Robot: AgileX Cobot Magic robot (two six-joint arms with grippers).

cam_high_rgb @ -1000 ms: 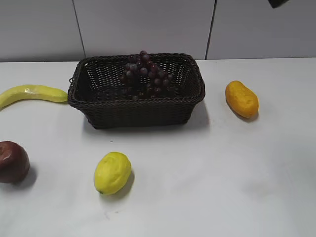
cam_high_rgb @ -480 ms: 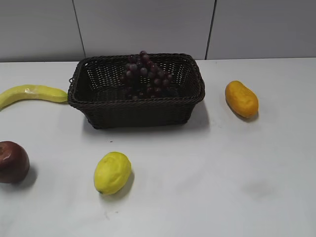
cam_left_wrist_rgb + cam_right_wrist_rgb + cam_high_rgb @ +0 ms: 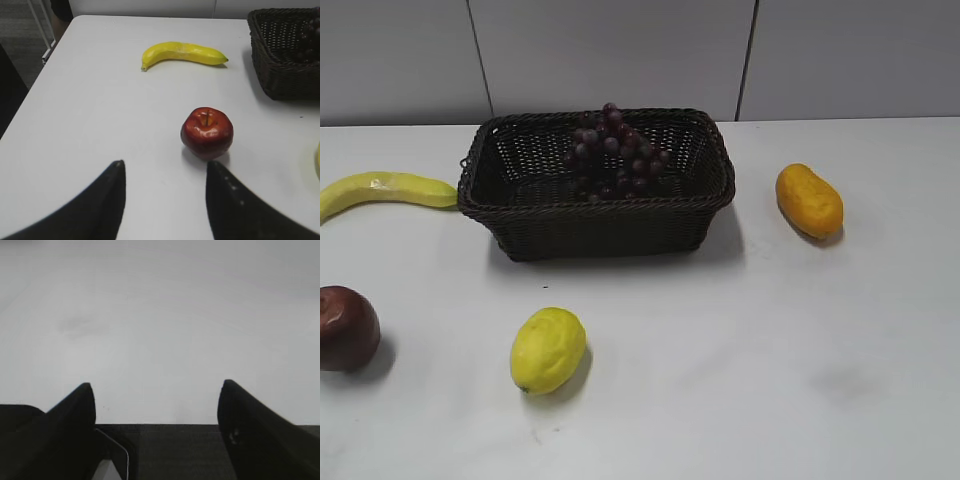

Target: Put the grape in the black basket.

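The grape (image 3: 612, 150), a bunch of dark red-purple grapes, lies inside the black basket (image 3: 600, 228) at the back middle of the table, leaning toward the far wall. The basket's corner (image 3: 280, 60) also shows at the top right of the left wrist view. Neither gripper shows in the exterior view. My left gripper (image 3: 165, 167) is open and empty above the table, just short of the red apple (image 3: 207, 131). My right gripper (image 3: 156, 387) is open and empty over bare white table near its front edge.
A banana (image 3: 382, 191) lies left of the basket; it also shows in the left wrist view (image 3: 182, 53). A red apple (image 3: 346, 327) sits at the front left, a lemon (image 3: 548, 349) in front of the basket, an orange-yellow mango (image 3: 809, 200) to the right.
A dark arm part at the top right corner of the exterior view one second ago has left the picture. The grape, basket and other fruit have not moved.
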